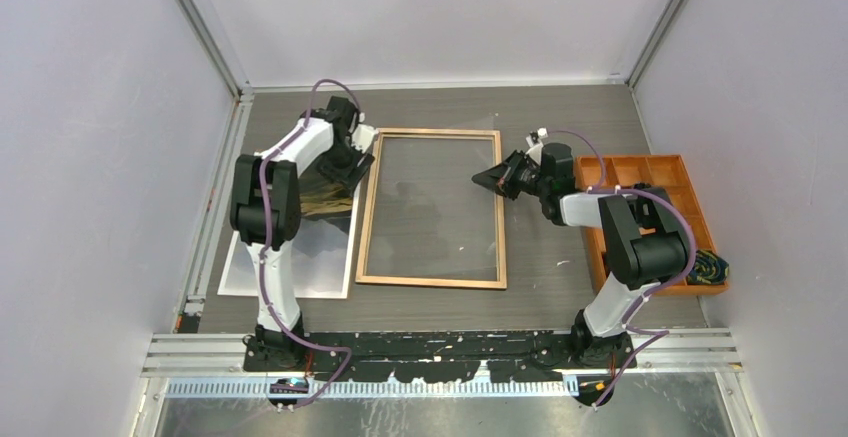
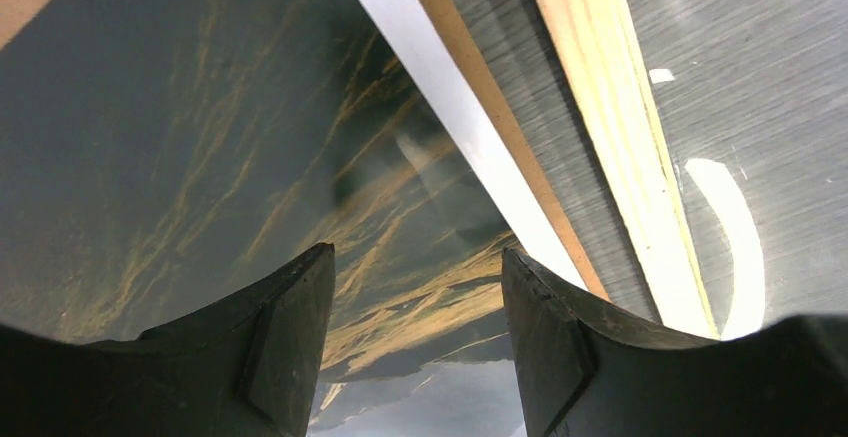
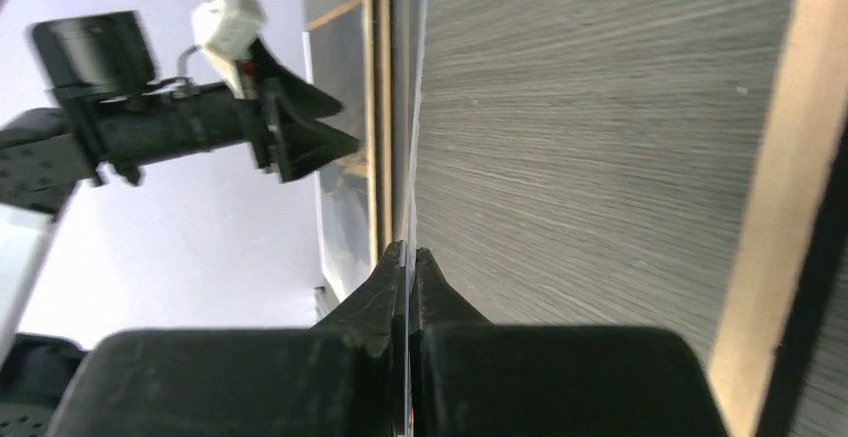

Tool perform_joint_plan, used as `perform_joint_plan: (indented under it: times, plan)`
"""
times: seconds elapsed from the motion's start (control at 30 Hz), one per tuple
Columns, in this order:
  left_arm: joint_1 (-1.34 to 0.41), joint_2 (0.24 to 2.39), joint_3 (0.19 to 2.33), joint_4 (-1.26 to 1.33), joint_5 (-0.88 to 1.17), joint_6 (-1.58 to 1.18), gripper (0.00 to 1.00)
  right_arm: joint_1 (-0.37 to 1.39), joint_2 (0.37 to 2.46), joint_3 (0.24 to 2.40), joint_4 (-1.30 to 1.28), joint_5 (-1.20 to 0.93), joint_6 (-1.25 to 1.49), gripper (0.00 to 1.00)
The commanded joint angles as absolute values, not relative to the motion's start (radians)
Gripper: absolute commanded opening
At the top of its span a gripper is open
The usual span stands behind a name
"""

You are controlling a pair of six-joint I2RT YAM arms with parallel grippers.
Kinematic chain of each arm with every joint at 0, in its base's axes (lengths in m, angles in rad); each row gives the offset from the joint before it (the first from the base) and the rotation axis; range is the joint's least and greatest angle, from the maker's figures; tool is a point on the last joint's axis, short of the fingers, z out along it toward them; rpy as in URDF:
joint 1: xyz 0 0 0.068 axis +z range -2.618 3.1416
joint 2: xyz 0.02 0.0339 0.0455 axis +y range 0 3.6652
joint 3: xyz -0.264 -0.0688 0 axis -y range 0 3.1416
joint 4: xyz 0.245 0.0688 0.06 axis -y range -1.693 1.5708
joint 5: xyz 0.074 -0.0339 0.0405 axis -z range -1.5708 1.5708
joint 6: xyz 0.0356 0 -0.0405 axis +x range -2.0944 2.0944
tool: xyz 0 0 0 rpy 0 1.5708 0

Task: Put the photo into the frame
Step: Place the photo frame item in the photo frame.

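The frame [image 1: 430, 279] lies at mid-table with its light wood back up. The photo [image 1: 320, 257], a dark landscape with a white border, lies flat to the frame's left. My left gripper [image 1: 352, 162] is open just above the photo's right edge. In the left wrist view its fingertips [image 2: 318, 267] straddle the print [image 2: 200, 157], and the frame's wood rail [image 2: 620, 137] runs alongside. My right gripper [image 1: 490, 179] is shut on the edge of a thin clear sheet [image 1: 440, 187] over the frame. The right wrist view shows the sheet [image 3: 410, 107] edge-on between the closed fingers [image 3: 392, 267].
A brown backing board edge [image 2: 500, 107] shows under the photo's border. An orange compartment tray [image 1: 650, 172] stands at the right, with a dark patterned item [image 1: 708, 267] in its near corner. Walls close in on the left, right and back.
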State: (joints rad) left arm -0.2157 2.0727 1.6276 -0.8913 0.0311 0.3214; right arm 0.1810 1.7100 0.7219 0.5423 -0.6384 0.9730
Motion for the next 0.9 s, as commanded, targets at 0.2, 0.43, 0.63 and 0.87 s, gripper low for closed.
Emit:
perform_joint_plan:
  times: [0.2, 0.43, 0.63, 0.87]
  plan:
    - [-0.238, 2.101, 1.601, -0.848, 0.082, 0.297, 0.62, 0.177, 1.756, 0.676, 1.073, -0.758, 1.238, 0.01]
    - [-0.238, 2.102, 1.594, -0.842, 0.086, 0.296, 0.62, 0.177, 1.762, 0.666, 1.116, -0.783, 1.261, 0.01]
    - [-0.238, 2.101, 1.593, -0.842, 0.083, 0.292, 0.62, 0.178, 1.744, 0.653, 1.097, -0.789, 1.244, 0.01]
    - [-0.236, 2.084, 1.589, -0.842, 0.083, 0.291, 0.62, 0.177, 1.787, 0.671, 1.049, -0.755, 1.222, 0.01]
